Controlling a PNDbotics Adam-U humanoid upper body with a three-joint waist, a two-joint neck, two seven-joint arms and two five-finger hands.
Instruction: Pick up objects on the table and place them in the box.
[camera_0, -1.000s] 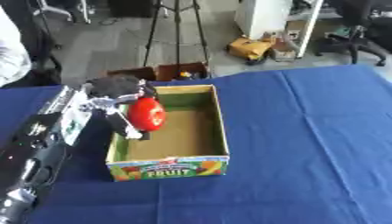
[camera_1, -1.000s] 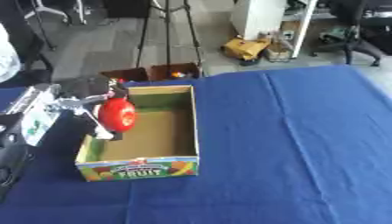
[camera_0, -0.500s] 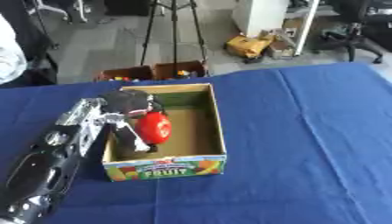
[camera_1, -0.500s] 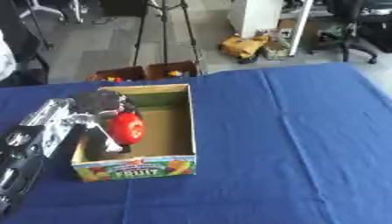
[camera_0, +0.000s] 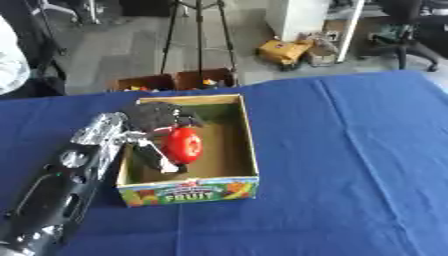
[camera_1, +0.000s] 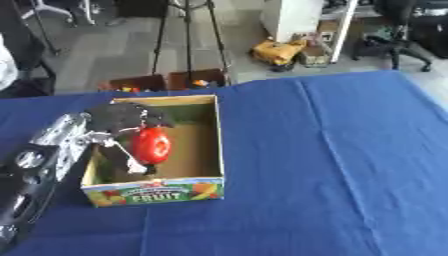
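My left arm (camera_0: 61, 185) runs up from the near left corner of the tabletop (camera_0: 350, 165), which is covered in blue cloth. Past it stands the box (camera_0: 188, 189), a cardboard tray with "FRUIT" on its near wall, left of the tabletop's middle. My left hand (camera_0: 156, 120) reaches over the box's left wall, fingers and thumb open on either side of a red round object (camera_0: 184, 145) that sits inside the box, about midway between its left and right walls. Whether the object touches the box floor I cannot tell.
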